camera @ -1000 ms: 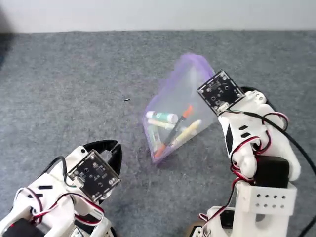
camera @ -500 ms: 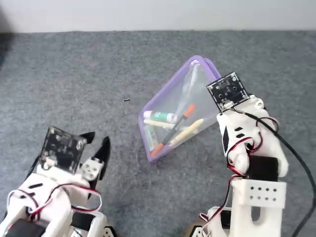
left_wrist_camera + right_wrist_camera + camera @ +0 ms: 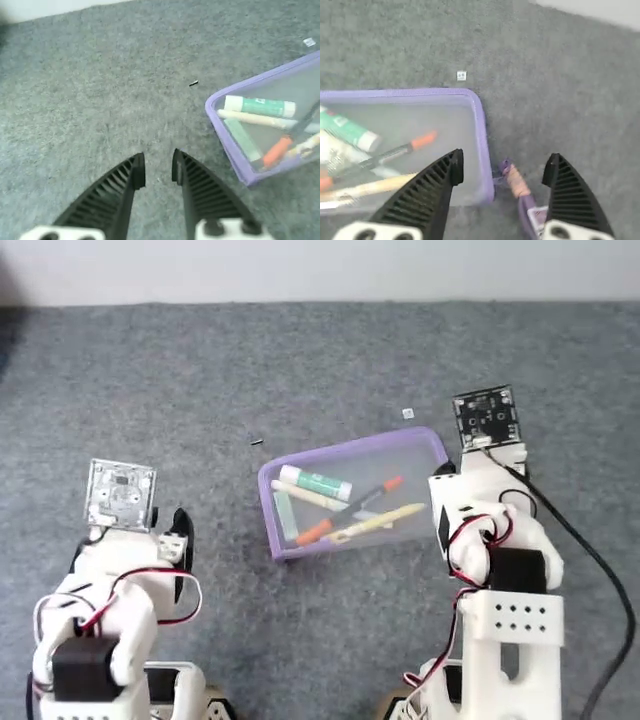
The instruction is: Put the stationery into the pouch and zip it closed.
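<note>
My right gripper (image 3: 504,162) hangs wide open and empty, the zip pull (image 3: 519,186) lying between its jaws. My left gripper (image 3: 158,167), nearly closed and empty, hovers over carpet (image 3: 100,75), the pouch (image 3: 260,125) ahead and aside. To zip cleanly, I judge, I should pinch the pull squarely while the left pins the far end. The pouch lies flat, clear with purple trim, with pens (image 3: 350,515) and a glue stick (image 3: 315,481) inside.

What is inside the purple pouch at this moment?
Through the clear wall of the pouch I see a green-labelled glue stick, a dark pen with an orange cap, a pale yellow stick and a flat green piece. Anything beneath them is covered.
</note>
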Motion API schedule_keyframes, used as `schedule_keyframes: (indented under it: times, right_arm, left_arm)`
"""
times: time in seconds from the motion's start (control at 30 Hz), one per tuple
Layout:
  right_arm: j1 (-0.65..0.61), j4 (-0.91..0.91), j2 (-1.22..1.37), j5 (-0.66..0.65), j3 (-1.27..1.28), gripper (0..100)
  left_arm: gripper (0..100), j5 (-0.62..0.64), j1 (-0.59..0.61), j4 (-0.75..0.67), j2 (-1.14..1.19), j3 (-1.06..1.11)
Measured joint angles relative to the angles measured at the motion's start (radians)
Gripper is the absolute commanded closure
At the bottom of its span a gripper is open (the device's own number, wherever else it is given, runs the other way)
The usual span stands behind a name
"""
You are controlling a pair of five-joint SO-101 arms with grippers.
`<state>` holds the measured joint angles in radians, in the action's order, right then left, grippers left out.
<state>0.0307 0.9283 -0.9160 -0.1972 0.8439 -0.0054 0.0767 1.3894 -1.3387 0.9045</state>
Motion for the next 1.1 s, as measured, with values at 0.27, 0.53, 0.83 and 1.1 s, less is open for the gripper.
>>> schedule_keyframes:
  times: [0.27, 0.53, 0.83, 1.1]
  right_arm:
    - [0.000, 0.218, -0.029, 0.120, 0.000, 99.2]
    - [0.000, 0.311, -0.298, 0.169, 0.023, 99.1]
    - [-0.002, 0.311, -0.611, 0.170, 0.301, 99.1]
    - [-0.002, 0.311, -0.884, 0.170, 0.532, 99.1]
  left_arm:
    - [89, 0.003, 0.006, -0.005, 0.005, 0.094]
    - [99, 0.153, 0.006, 0.041, 0.002, 0.106]
    - [99, 0.173, 0.006, -0.077, 0.006, 0.239]
    - [99, 0.173, 0.006, -0.262, 0.008, 0.399]
